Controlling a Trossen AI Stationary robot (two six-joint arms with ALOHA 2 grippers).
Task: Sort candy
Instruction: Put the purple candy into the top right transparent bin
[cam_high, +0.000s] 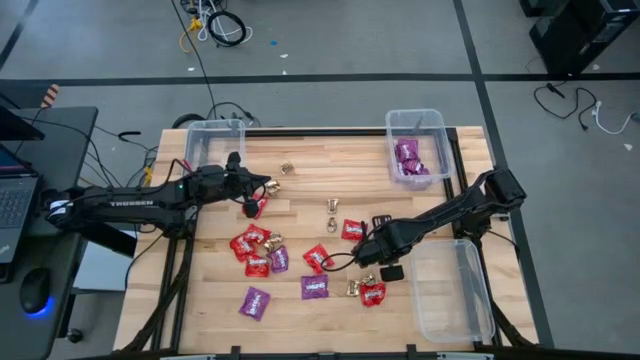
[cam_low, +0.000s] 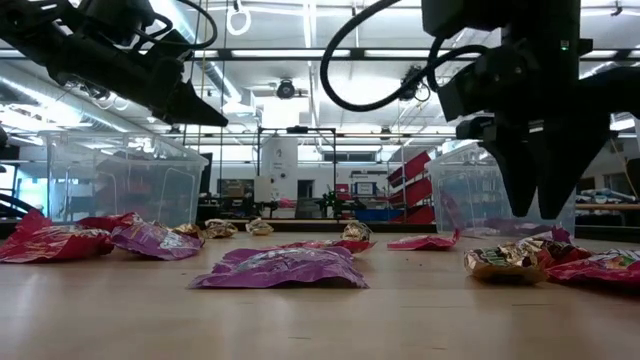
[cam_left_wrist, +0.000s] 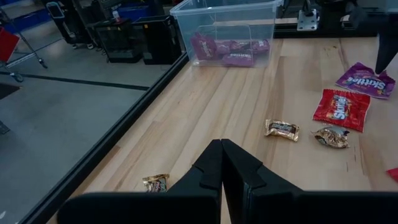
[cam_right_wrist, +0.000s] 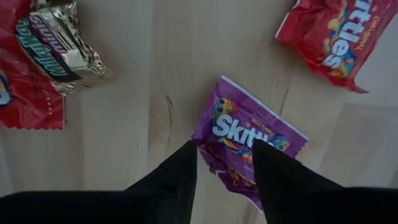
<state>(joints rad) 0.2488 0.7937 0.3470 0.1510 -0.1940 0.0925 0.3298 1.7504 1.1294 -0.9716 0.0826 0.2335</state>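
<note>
The candy lies scattered on the wooden table (cam_high: 300, 170): red packets (cam_high: 248, 243), purple packets (cam_high: 255, 302) and small gold pieces (cam_high: 333, 207). My right gripper (cam_right_wrist: 225, 168) points down, open, just above a purple packet (cam_right_wrist: 249, 134), one finger on either side of its near end. This packet (cam_high: 315, 287) lies flat just right of the table's middle. A gold piece (cam_right_wrist: 59, 43) and a red packet (cam_right_wrist: 336, 34) lie beside it. My left gripper (cam_left_wrist: 221, 171) is shut, holds nothing and hovers over the table's far left part.
A clear bin (cam_high: 415, 140) at the far right holds several purple packets. Another clear bin (cam_high: 213, 140) stands at the far left, and a third (cam_high: 452, 292) at the near right edge. Bare wood lies between the far bins.
</note>
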